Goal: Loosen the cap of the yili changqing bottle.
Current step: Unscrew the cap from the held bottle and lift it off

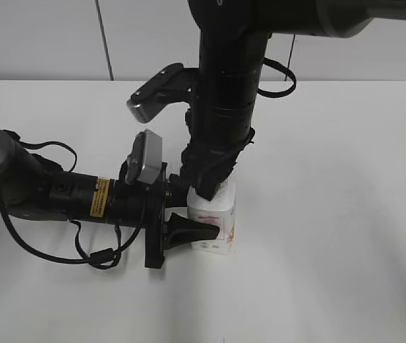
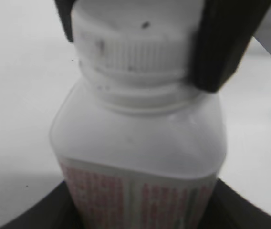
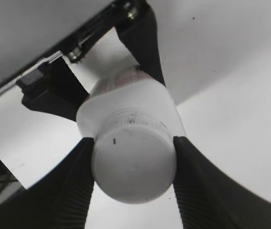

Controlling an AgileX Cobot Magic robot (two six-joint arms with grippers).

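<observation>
Ribbed white cap (image 2: pixel 135 50) between dark gripper fingers (image 2: pixel 224 45), atop labelled bottle (image 2: pixel 140 157).

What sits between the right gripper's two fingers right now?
The cap of the yili changqing bottle. In the right wrist view, the right gripper has a ribbed finger pressed on each side of it, no visible gap.

The yili changqing bottle (image 1: pixel 216 218) stands upright on the table (image 1: pixel 346 214); the left gripper (image 1: pixel 189 211) flanks its body from the left, the right gripper (image 3: pixel 133 164) brackets the cap (image 3: pixel 134 171) from above
</observation>
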